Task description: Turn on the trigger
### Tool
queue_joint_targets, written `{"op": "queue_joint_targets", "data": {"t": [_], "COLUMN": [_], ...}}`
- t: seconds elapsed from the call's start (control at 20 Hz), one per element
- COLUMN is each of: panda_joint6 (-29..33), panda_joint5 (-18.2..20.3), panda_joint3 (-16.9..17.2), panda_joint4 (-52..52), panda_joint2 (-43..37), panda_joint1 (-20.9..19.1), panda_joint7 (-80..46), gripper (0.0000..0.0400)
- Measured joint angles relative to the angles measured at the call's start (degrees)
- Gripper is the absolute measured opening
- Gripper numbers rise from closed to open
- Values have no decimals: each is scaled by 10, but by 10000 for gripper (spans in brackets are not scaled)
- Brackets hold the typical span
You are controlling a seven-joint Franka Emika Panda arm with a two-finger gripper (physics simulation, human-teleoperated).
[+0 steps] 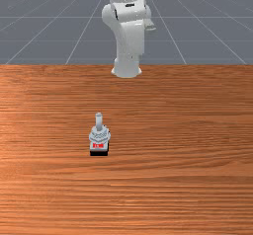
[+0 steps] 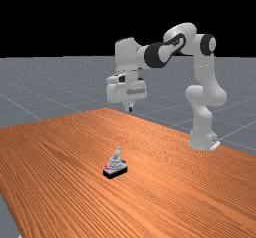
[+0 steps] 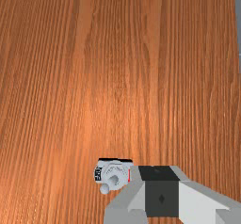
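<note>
white-and-black metal gripper [image 3: 160, 171] looms beside the small grey joystick with black base [image 3: 115, 172] in the wrist view, can't tell if open or closed. far view: it's well above the joystick, probably for clearance over the stick [image 2: 118, 153]. front view: joystick's on the orange-brown wooden table [image 1: 183, 179].

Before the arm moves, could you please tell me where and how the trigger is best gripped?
Probably by the lever near its top, coming down from above: it is slim and rises from the wider base, leaning slightly toward the far view's right.
</note>
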State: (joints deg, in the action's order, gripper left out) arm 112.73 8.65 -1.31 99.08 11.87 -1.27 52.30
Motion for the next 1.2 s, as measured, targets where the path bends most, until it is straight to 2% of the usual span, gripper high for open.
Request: {"op": "queue_joint_targets", "data": {"t": [0.05,0.1,0.25,0.3,0.45,0.5,0.55,0.6,0.75,0.8,0.85,0.9,0.95,1.0,1.05,1.1,1.15,1.2], "panda_joint6": [-4,36,68,150,104,112,71,70,139,126,120,141,121,178,199,211,231,239], "panda_joint5": [45,-95,-94,-94,-91,-90,-92,-91,-92,-118,-171,-145,-102,-107,-108,-22,-103,-101], "panda_joint3": [-5,15,14,10,8,8,10,10,9,7,4,6,8,9,10,4,11,10], "panda_joint4": [6,20,42,92,93,122,123,148,239,236,234,242,226,258,266,272,279,282], "panda_joint2": [7,3,13,-4,-5,-25,-33,-54,-118,-118,-115,-112,-91,-93,-80,-66,-59,-53], "panda_joint1": [-11,23,22,17,16,15,17,17,17,18,20,20,19,20,21,10,21,19], "panda_joint7": [27,-141,-119,-77,-56,-38,-72,-72,-71,-92,-133,-113,-79,-128,-135,-20,-124,-104], "gripper": [0,0,0,0,0,0,0,0,0,0,0,0,0,0,0,0,0,0]}}
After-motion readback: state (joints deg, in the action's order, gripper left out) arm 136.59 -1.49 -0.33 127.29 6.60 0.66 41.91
